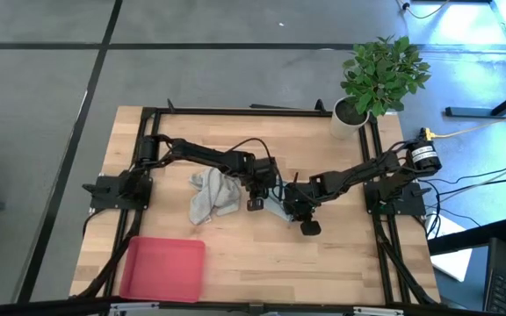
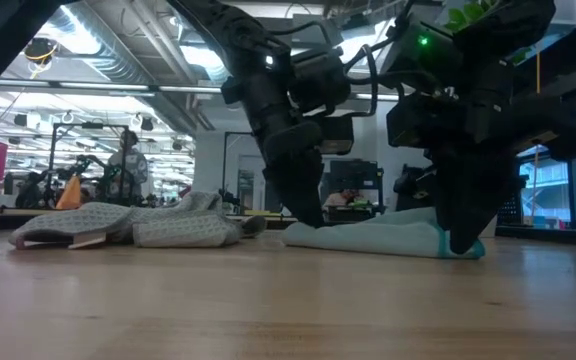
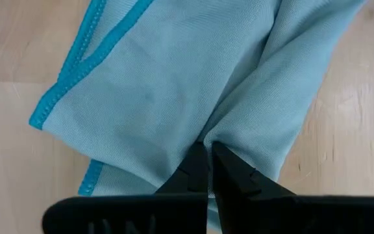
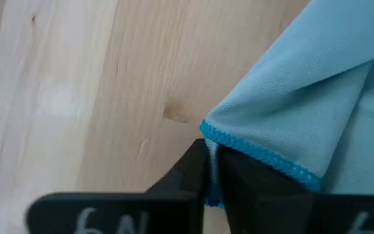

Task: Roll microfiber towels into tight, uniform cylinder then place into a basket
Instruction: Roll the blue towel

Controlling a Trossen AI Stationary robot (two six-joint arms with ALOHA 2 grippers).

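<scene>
Wooden table (image 1: 341, 254): I see the blue-teal towel (image 3: 174, 84) mid-table, left gripper pinching it, right gripper letting go. Left gripper (image 3: 208, 153) clamped on a fold, right gripper (image 4: 211, 151) opening around its stitched edge. Grey towel (image 1: 211, 195) crumpled just left; basket (image 1: 163, 268) near the front-left corner.

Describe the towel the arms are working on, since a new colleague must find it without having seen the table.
Start at the wooden table and look to its middle, where both arms meet. The left gripper is shut on and the right gripper is opening around the pale blue towel lying there. It has a brighter blue stitched edge, unlike the crumpled grey towel beside it.
</scene>
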